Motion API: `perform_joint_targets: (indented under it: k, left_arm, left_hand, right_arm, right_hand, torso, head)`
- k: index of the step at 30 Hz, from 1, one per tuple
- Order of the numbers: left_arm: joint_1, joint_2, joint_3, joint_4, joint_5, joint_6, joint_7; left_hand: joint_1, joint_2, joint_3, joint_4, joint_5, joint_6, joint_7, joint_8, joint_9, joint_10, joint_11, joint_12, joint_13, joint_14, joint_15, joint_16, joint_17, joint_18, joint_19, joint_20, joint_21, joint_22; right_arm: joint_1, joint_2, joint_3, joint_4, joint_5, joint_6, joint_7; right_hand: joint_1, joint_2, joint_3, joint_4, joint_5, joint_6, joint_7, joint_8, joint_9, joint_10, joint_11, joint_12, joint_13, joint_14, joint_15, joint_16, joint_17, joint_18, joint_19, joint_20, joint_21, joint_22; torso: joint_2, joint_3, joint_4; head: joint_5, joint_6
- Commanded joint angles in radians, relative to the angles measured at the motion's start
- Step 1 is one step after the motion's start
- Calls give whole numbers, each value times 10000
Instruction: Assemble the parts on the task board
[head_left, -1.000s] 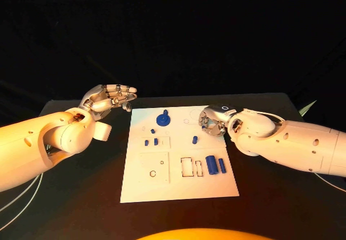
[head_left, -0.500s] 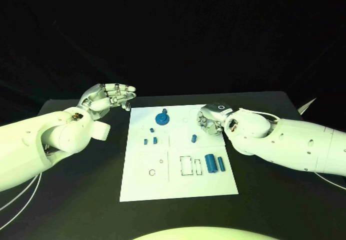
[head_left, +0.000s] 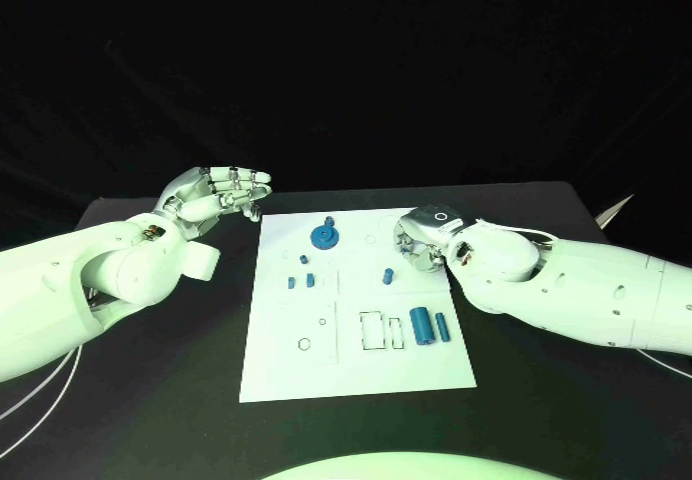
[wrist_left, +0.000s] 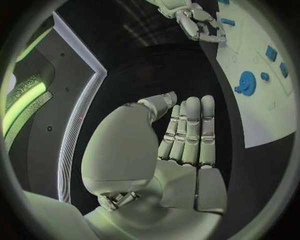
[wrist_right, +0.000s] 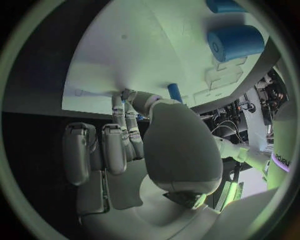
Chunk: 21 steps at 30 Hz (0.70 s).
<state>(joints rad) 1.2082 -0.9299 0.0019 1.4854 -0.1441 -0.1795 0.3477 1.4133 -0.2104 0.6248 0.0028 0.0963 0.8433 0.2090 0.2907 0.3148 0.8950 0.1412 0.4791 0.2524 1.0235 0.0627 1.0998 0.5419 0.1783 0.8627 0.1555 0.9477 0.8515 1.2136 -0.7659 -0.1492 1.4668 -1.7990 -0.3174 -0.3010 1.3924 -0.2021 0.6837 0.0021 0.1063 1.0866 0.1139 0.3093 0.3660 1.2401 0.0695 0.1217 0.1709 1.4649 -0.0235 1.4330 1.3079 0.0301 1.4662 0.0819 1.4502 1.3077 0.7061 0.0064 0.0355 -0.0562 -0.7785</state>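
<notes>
The white task board (head_left: 320, 360) lies in the middle of the table. Near its far end stands a blue gear (head_left: 326, 237), also in the left wrist view (wrist_left: 246, 83). Small blue pegs (head_left: 304, 281) lie below it, with one more peg (head_left: 388, 275) to the right. A thick blue cylinder (head_left: 421, 326) and a thinner one (head_left: 443, 327) lie by the right edge. My right hand (head_left: 418, 242) hangs over the board's far right edge; its thumb and fingertips (wrist_right: 127, 96) meet above the board beside a blue peg (wrist_right: 175, 92). My left hand (head_left: 216, 195) is raised left of the board, holding nothing.
Outlined slots (head_left: 381, 331) and a small ring (head_left: 304, 344) mark the board's near half. The black table (head_left: 159, 400) runs wide on both sides. My right forearm (head_left: 577, 290) crosses the table to the right of the board.
</notes>
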Motion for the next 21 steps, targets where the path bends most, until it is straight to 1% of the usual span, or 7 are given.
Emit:
perform_joint_targets:
  k: [1, 5, 10, 13, 18, 21]
  left_arm:
    - [4, 0, 9, 25, -19, 166, 24]
    - [3, 4, 9, 13, -20, 160, 28]
    - [2, 8, 9, -17, -20, 158, 35]
    - [1, 10, 9, -33, -21, 154, 44]
    - [1, 17, 9, -50, -18, 153, 49]
    - [0, 19, 9, -54, -18, 157, 51]
  left_hand:
    - [14, 45, -29, -17, 58, -80, 5, 0, -17, -75, 2, 37, -16, -71, 5, -45, -14, 56, -25, 4, -65, -14]
    - [10, 46, -39, -19, 59, -113, 18, -7, -25, -110, 15, 35, -22, -77, 15, -50, -20, 55, -27, 12, -73, -19]
    - [3, 47, -52, -19, 60, -148, 32, -14, -33, -148, 29, 34, -28, -81, 27, -54, -27, 54, -29, 21, -83, -25]
    - [0, 46, -58, -19, 59, -162, 38, -17, -37, -163, 34, 34, -31, -83, 31, -56, -29, 54, -30, 24, -87, -27]
    - [-7, 46, -70, -18, 60, -190, 49, -21, -43, -192, 45, 37, -34, -86, 40, -58, -34, 53, -32, 33, -96, -32]
    - [-12, 47, -75, -16, 60, -201, 53, -23, -46, -205, 49, 37, -36, -88, 44, -59, -36, 53, -32, 36, -100, -34]
  right_arm:
    - [-87, -34, -60, -3, -287, -218, -285]
    - [-88, -103, -58, 84, -272, -696, -239]
    - [-79, -256, -48, 260, -169, -1267, -138]
    - [-52, -375, -32, 398, -45, -1522, -74]
    - [21, -600, 0, 664, 240, -1781, 48]
    - [78, -778, 23, 902, 419, -1925, 128]
  right_hand:
    - [-10, 86, 103, -170, 20, 87, 3, 14, 19, 340, -227, 69, 34, 549, -65, 10, 113, -46, 674, -102, 65, 2028]
    - [-30, 85, 117, -189, 18, 101, 2, 17, 25, 362, -231, 65, 37, 549, -69, 8, 108, -51, 681, -106, 87, 2040]
    - [-48, 82, 125, -203, 17, 112, 0, 19, 29, 379, -234, 62, 39, 547, -72, 2, 95, -50, 680, -109, 83, 2039]
    - [-58, 79, 130, -212, 16, 118, -2, 20, 31, 389, -236, 60, 40, 549, -74, 7, 102, -53, 684, -111, 96, 2046]
    - [-64, 78, 133, -217, 16, 121, -4, 21, 33, 395, -237, 59, 41, 552, -75, 13, 113, -52, 683, -112, 94, 2045]
    - [-75, 75, 136, -222, 14, 127, -4, 22, 35, 403, -238, 57, 42, 555, -76, 21, 127, -59, 693, -113, 123, 2061]
  torso:
    - [-9, -6, 2]
    - [4, 2, -8]
    - [2, 0, -19]
    - [1, -4, -19]
    - [4, -6, -24]
    - [12, -4, -21]
  head:
    - [-13, 20]
    - [-4, 41]
    - [10, 47]
    - [8, 62]
    - [13, 68]
    - [16, 70]
